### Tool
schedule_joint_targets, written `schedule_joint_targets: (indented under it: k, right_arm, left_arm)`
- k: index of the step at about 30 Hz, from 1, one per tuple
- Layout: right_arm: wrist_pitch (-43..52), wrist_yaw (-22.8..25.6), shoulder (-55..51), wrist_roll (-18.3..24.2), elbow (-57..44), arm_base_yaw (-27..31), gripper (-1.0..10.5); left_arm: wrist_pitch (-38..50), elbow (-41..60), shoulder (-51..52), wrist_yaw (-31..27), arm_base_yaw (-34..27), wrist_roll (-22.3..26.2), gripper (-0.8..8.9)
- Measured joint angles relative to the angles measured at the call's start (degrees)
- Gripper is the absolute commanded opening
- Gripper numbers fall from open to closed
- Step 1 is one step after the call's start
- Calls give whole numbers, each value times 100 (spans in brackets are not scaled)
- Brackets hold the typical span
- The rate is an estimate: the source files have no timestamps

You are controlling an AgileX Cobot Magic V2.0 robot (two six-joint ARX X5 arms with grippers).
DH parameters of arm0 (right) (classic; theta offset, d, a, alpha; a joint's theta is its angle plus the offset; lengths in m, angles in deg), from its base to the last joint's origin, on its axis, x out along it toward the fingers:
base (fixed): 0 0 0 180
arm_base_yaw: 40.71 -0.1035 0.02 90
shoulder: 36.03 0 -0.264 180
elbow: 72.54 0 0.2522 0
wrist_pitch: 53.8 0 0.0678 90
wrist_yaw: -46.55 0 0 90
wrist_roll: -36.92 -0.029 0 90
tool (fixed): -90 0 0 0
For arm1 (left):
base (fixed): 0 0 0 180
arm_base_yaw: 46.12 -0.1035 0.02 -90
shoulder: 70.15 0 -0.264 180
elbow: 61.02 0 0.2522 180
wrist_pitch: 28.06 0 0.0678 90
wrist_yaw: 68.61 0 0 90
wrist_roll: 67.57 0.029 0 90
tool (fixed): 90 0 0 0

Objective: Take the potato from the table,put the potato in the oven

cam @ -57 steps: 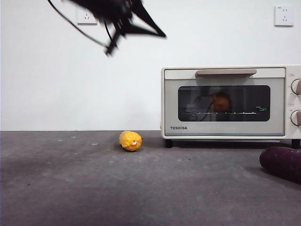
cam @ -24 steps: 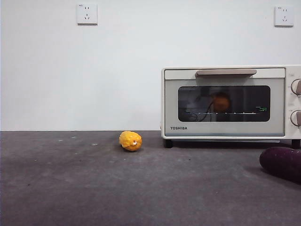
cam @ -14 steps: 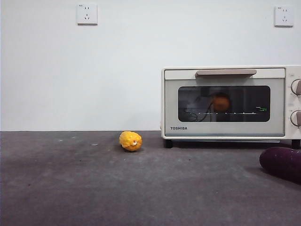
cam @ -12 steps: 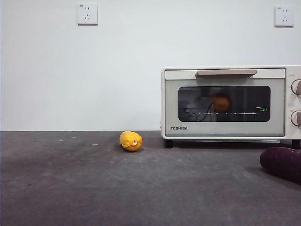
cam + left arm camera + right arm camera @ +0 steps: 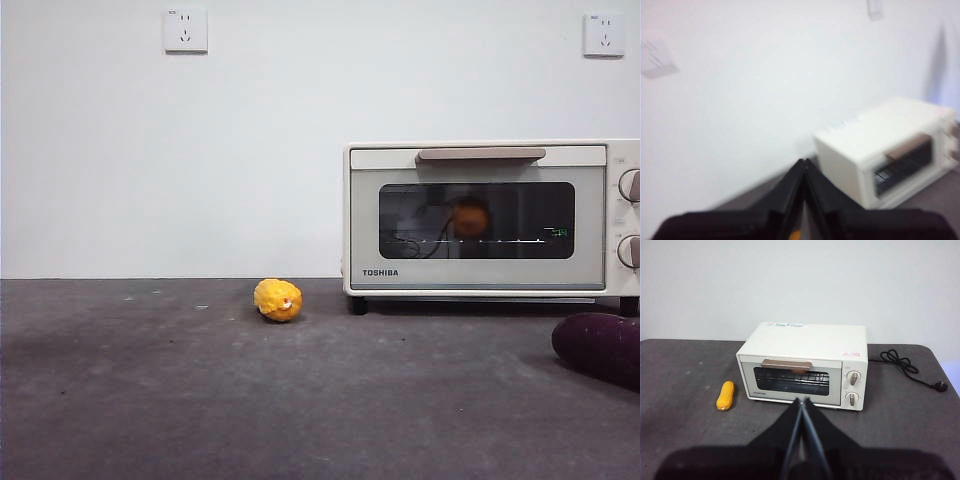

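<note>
Grey table (image 5: pixel 200 400), potato (image 5: pixel 470 216) behind shut oven (image 5: pixel 480 215) glass — front and right wrist views, both fingers pressed together, empty.

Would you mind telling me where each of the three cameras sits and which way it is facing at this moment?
Front view: low, at table height, looking level at the oven, the potato behind its glass; no arm shows.
Left wrist view: raised, blurred, looking down at the oven from its side; left gripper jaws closed.
Right wrist view: high, facing the oven door; right gripper jaws closed.
Shared: the oven in all three; the yellow item in the front and right wrist views.
</note>
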Motion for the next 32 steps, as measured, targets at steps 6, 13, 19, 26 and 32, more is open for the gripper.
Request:
schedule_joint_targets:
  k: [6,13,19,26,32]
  right_arm:
    - [0,0,0,0,0,0,1]
    - [0,0,2,0,0,0,1]
    - [0,0,2,0,0,0,1]
    - [0,0,2,0,0,0,1]
    - [0,0,2,-2,0,0,1]
  left_arm:
    - [1027,1961,846,-2,-664,24,-4]
    - [1368,3237,1161,-4,-962,24,-4]
    - [2041,4004,1626,-4,-964,26,-4]
    - [2369,4774,2413,-527,-1047,-133,-4]
    - [2378,5274,2813,-992,-1054,-531,-4]
